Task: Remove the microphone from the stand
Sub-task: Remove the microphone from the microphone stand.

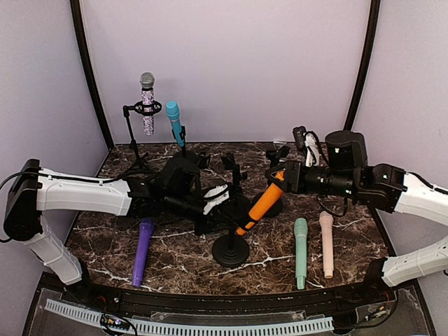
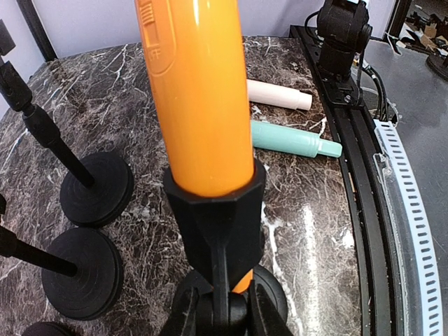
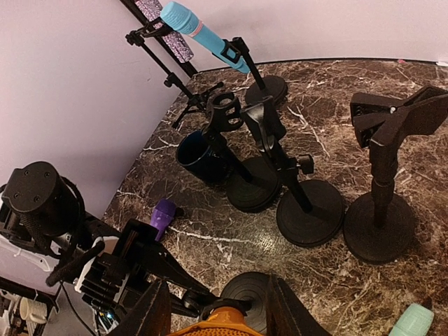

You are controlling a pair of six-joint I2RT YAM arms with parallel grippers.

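An orange microphone (image 1: 260,204) leans to the right in the black clip (image 2: 215,204) of a round-based stand (image 1: 231,250) at the table's middle. The clip still rings the microphone's lower body (image 2: 199,91). My left gripper (image 1: 212,208) is shut on the stand's joint just under the clip, its fingertips (image 2: 183,315) on either side of it. My right gripper (image 1: 278,178) is shut on the microphone's upper end, and the orange head (image 3: 210,326) sits between its fingers (image 3: 150,312). The microphone's lower tip pokes out below the clip.
A sparkly microphone (image 1: 147,102) and a blue one (image 1: 174,121) stand in stands at the back left. A purple microphone (image 1: 143,250) lies front left; a green one (image 1: 300,252) and a pink one (image 1: 326,243) lie front right. Empty stands (image 3: 310,210) and a dark mug (image 3: 196,155) crowd the centre.
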